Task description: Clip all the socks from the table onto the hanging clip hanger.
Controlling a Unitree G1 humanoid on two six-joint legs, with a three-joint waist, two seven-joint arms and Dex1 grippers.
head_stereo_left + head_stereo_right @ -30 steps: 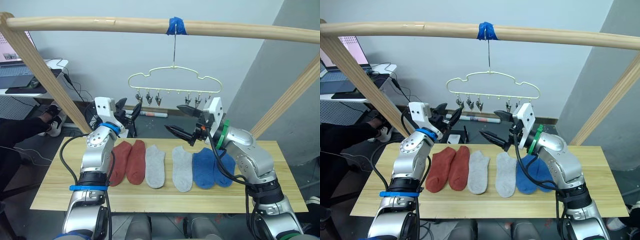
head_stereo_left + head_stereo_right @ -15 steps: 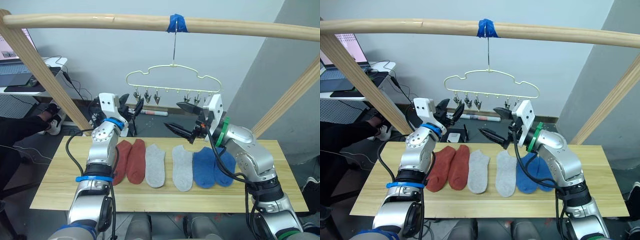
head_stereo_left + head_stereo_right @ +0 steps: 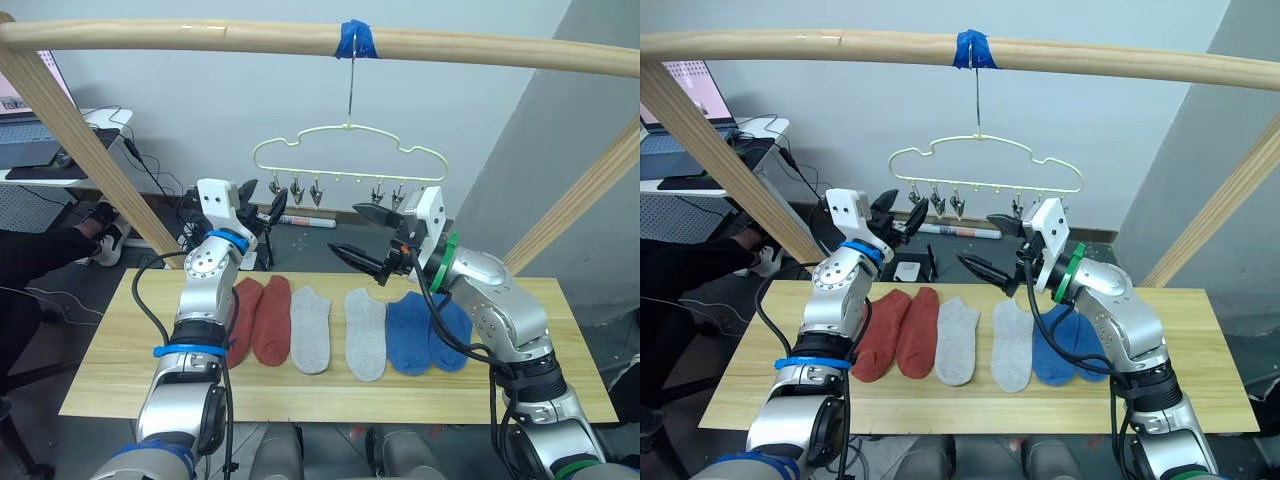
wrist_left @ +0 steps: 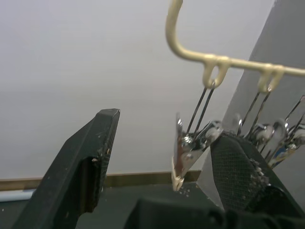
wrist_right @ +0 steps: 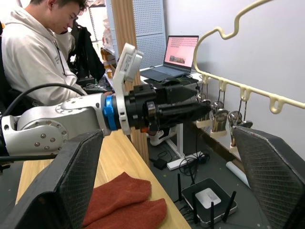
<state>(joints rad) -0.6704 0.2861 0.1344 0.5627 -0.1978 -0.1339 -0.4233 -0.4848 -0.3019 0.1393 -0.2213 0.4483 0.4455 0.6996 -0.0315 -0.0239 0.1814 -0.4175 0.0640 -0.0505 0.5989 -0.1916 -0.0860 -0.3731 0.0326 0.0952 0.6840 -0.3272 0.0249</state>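
Socks [image 3: 345, 327] on table [image 3: 120, 380], fingers [image 3: 363, 259] apart, empty.

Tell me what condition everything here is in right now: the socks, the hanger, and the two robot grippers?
Socks: all six flat in a row on the table, none clipped.
Clip hanger: hanging from the wooden pole, all visible clips bare.
Left gripper: open, holding nothing, raised by the hanger's left-end clips.
Right gripper: open, holding nothing, raised above the socks.
Laptop: open, screen lit.
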